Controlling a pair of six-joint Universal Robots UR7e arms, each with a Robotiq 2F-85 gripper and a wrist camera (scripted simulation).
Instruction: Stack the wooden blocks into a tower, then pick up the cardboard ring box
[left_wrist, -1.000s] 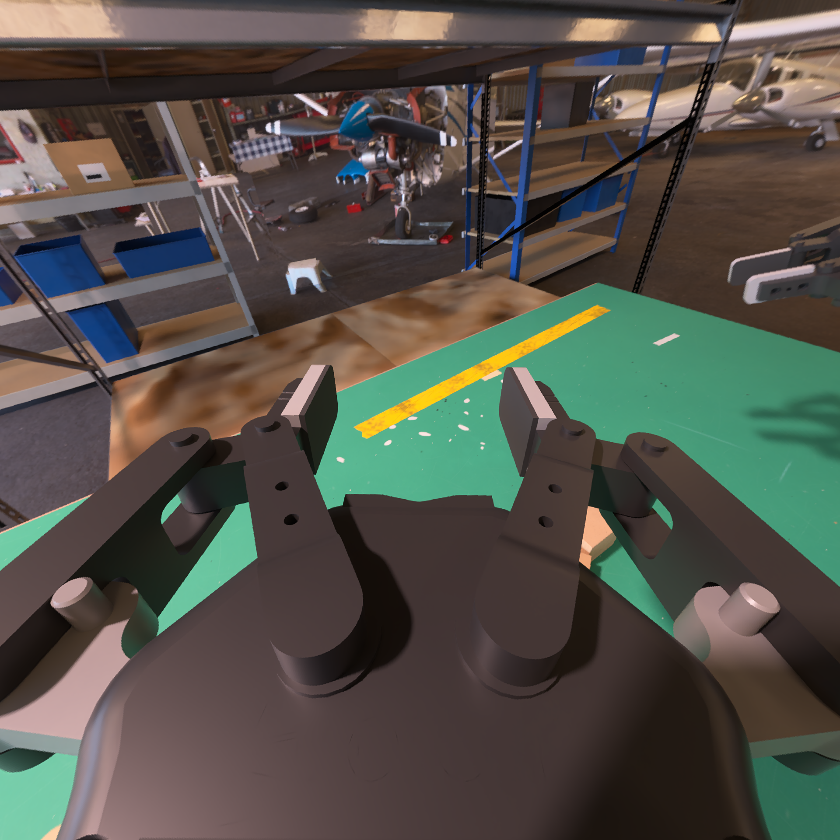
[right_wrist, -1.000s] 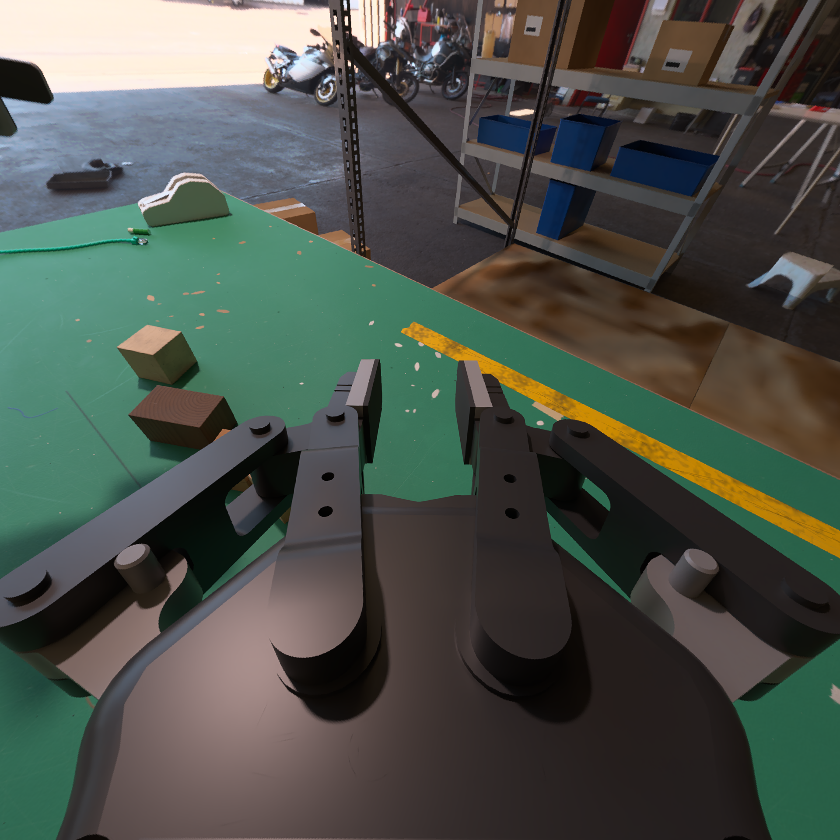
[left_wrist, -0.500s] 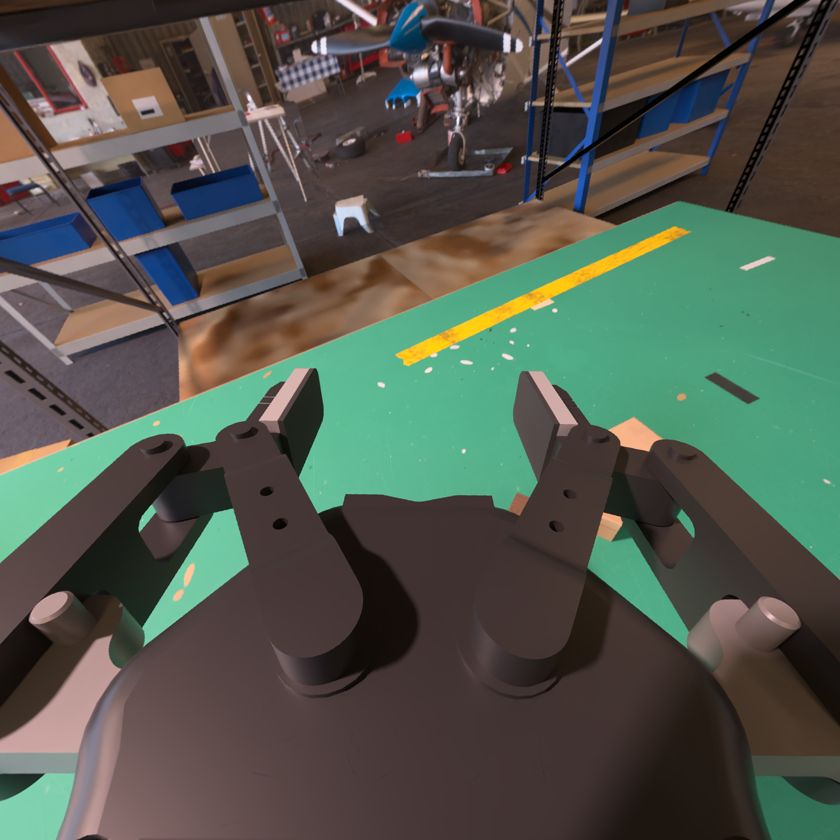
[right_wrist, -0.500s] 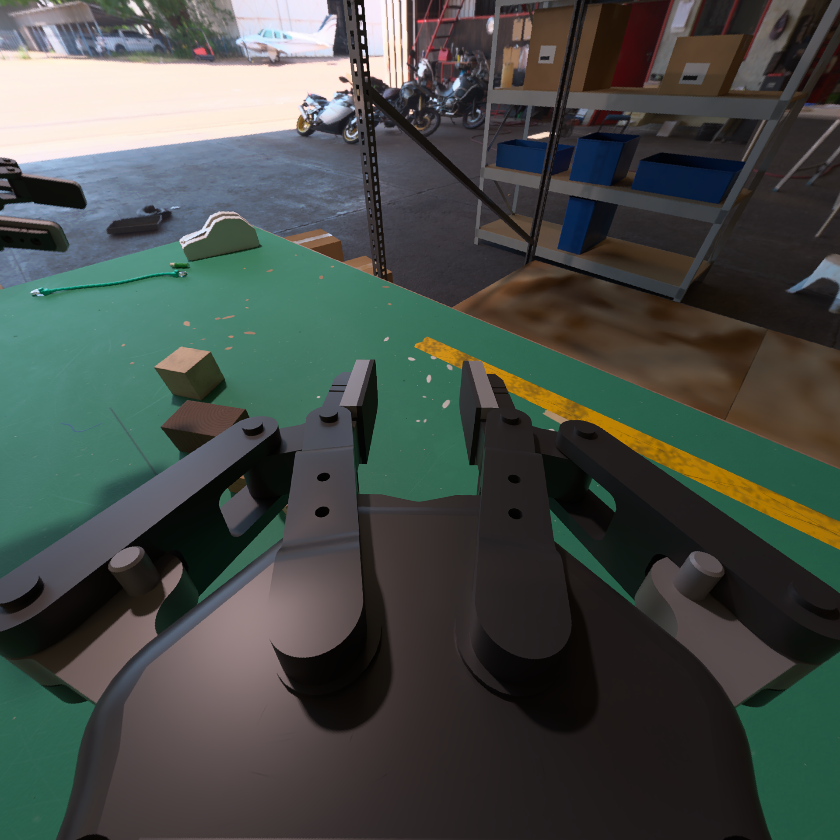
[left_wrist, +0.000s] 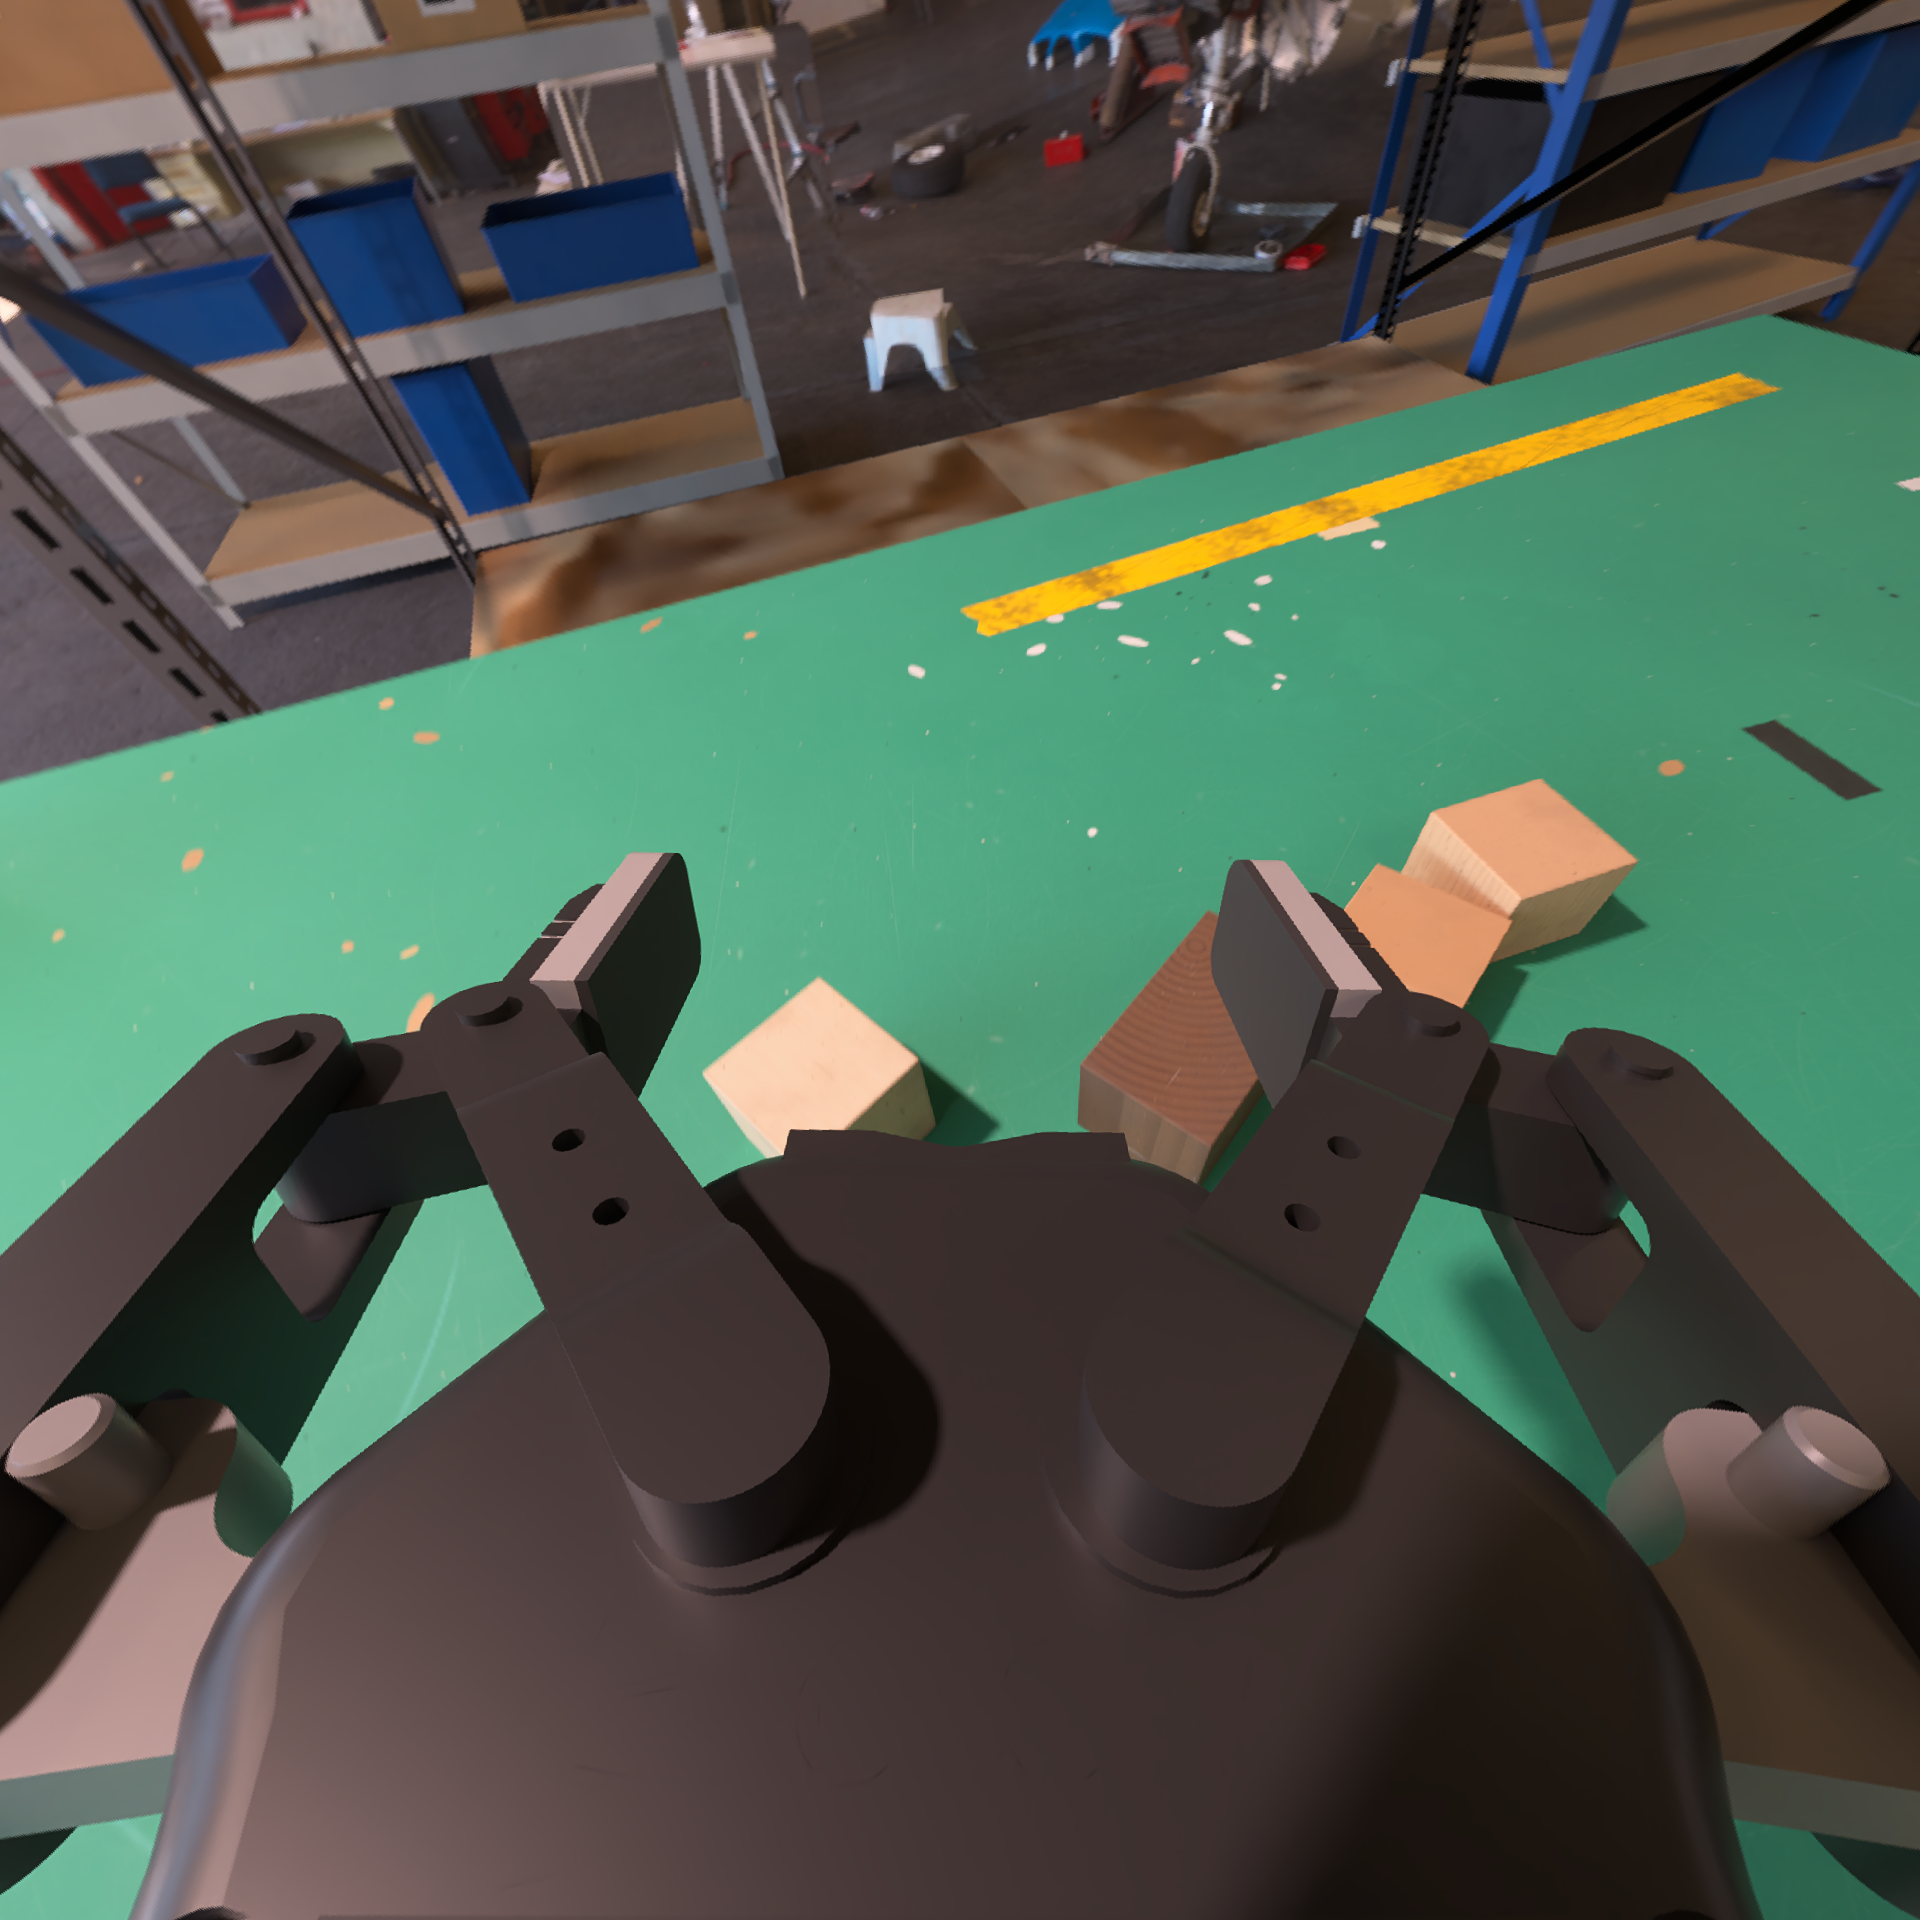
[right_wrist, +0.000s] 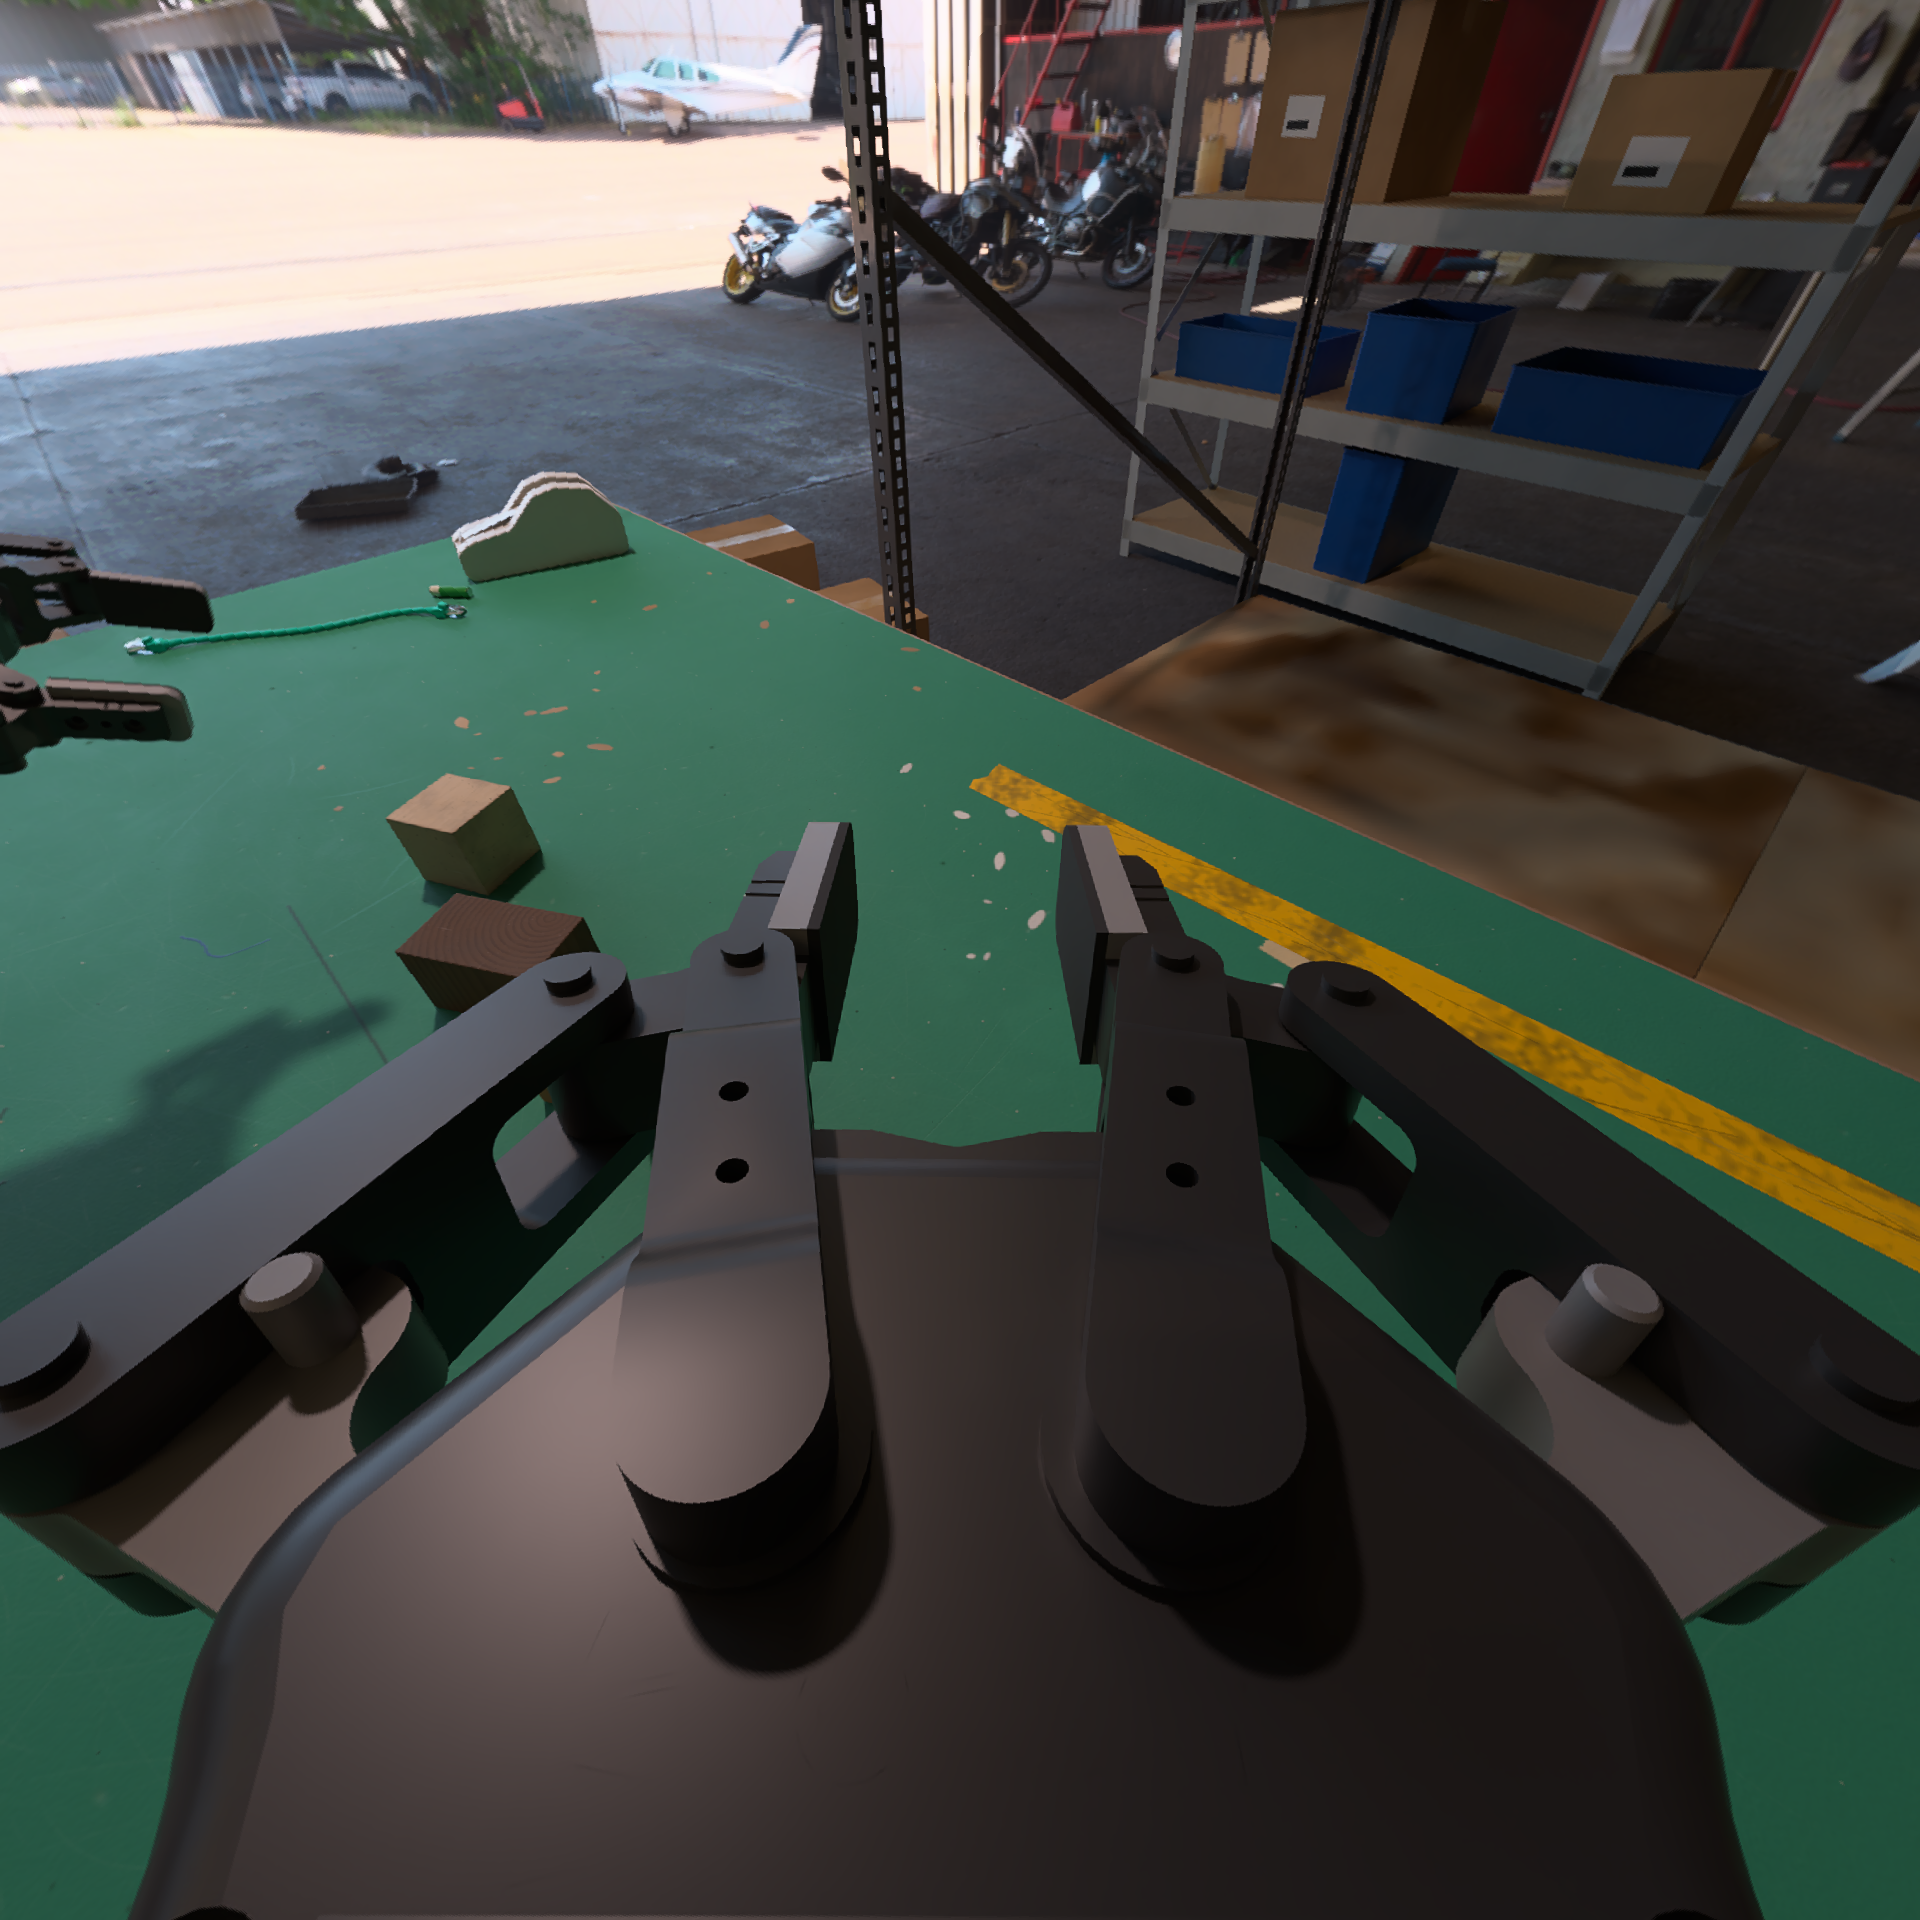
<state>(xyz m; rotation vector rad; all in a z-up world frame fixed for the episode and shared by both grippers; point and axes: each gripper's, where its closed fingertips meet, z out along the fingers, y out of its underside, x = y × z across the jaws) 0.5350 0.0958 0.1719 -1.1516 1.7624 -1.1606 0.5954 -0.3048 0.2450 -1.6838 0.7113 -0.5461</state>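
My left claw (left_wrist: 951, 935) hangs wide open and empty above the green table (left_wrist: 831, 790), a pale wooden block (left_wrist: 821, 1065) lying between its fingers. At two o'clock a dark-grained block (left_wrist: 1158, 1049) touches a tan block (left_wrist: 1418, 930), which meets another light block (left_wrist: 1522, 862). My right claw (right_wrist: 956, 914) is partly open, holding nothing. At its ten o'clock, a white scalloped piece (right_wrist: 540, 525) and green cord (right_wrist: 301, 627) lie near the table's far edge.
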